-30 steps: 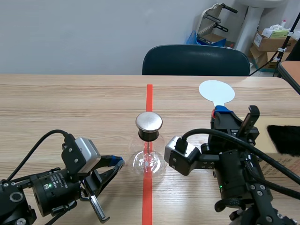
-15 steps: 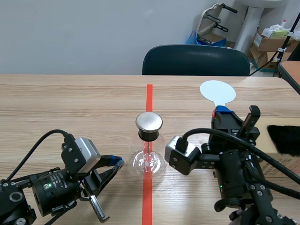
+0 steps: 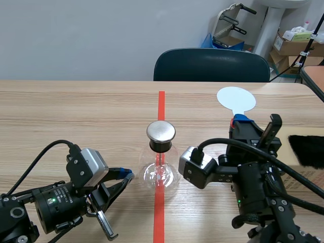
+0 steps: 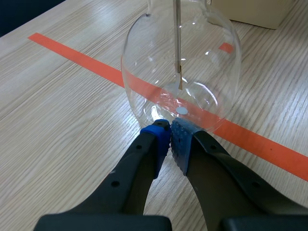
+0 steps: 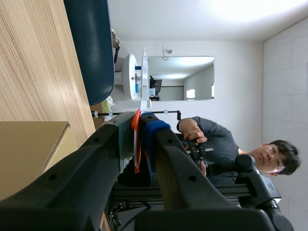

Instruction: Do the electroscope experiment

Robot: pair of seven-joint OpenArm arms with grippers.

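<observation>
Mid-tabletop (image 3: pixel 76 106), astride the orange-red tape line (image 3: pixel 161 101): the electroscope (image 3: pixel 160 172), a clear round glass flask standing upright. Topped by a black neck and a shiny metal cap (image 3: pixel 161 131). Inside the glass, a thin rod (image 4: pixel 177 29) hanging straight down from the cap, with a small leaf (image 4: pixel 180 79) at its lower end; leaf's spread too fine to judge.

Just beside the electroscope, on the robot's left and low over the wood: the left jaws, closed tight on nothing, 2 blue pads (image 4: pixel 162 139) pressed face to face. Tips right at the foot of the flask wall; touching it or just short, cannot tell.

Near the electroscope's other side, a little farther from the robot: the right jaws, raised off the wood and clamped on the orange-red handle (image 5: pixel 136 139) of a white paddle (image 3: pixel 235 98). Paddle's round disc reaching out beyond the jaws, flat face up, farther from the robot than the electroscope's cap and well apart from it. Seen edge-on from the right wrist, a thin white line ahead of the 2 fingers (image 5: pixel 166 154).

Farther to the electroscope's right, past the right arm (image 3: pixel 253 187): a black furry cloth (image 3: pixel 306 149) lying on a tan cardboard box (image 4: pixel 255 12). Beyond the electroscope, across the tabletop: a dark blue chair back (image 3: pixel 211 65), with cartons (image 3: pixel 293 43) on the floor behind it.
</observation>
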